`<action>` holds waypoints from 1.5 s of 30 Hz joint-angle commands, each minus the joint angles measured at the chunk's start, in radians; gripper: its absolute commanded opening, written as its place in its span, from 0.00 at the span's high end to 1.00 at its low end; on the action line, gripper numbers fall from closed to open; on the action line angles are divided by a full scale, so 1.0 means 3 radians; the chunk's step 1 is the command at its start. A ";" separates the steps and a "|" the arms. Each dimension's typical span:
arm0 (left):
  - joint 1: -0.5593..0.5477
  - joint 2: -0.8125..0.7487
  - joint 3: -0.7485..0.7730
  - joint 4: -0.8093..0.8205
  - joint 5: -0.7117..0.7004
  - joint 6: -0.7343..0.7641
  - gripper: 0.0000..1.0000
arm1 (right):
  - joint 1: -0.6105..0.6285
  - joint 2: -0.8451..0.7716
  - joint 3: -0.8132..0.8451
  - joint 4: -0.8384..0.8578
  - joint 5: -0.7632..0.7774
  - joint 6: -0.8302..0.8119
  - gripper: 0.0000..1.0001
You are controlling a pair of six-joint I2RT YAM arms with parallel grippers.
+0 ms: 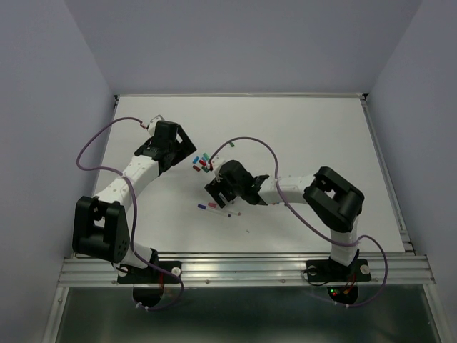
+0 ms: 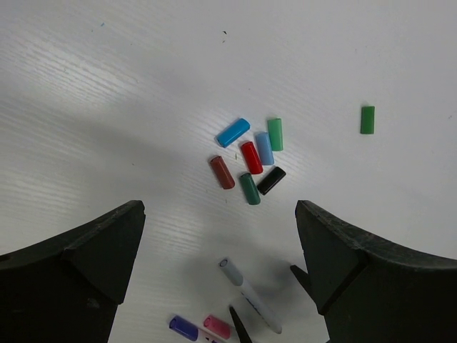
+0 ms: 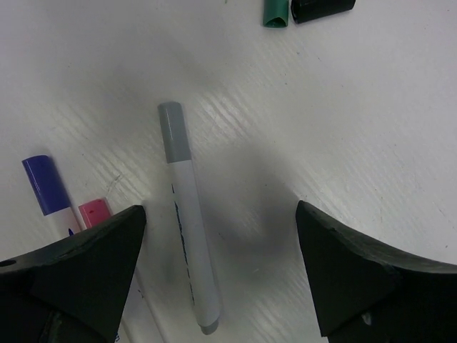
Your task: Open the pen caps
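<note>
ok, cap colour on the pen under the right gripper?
Grey cap, on a white barrel; right wrist view shows it best.

7 pen caps cluster mid-table, 3 pens beside them; tabletop beyond lies open.

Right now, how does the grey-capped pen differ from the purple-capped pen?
Colour: the grey-capped pen has a grey cap, the purple-capped pen a purple one.
Place: the grey-capped pen lies between the right gripper's open fingers; the purple-capped pen lies outside them.
View: the grey-capped pen shows full length; the purple-capped pen is mostly hidden behind the gripper.
Both lie capped on the table.
</note>
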 commanded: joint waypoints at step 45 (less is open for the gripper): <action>-0.0306 -0.0558 -0.0086 0.0469 0.0649 0.0105 0.01 | 0.0055 -0.1864 -0.1212 0.0931 0.0883 0.0742 0.99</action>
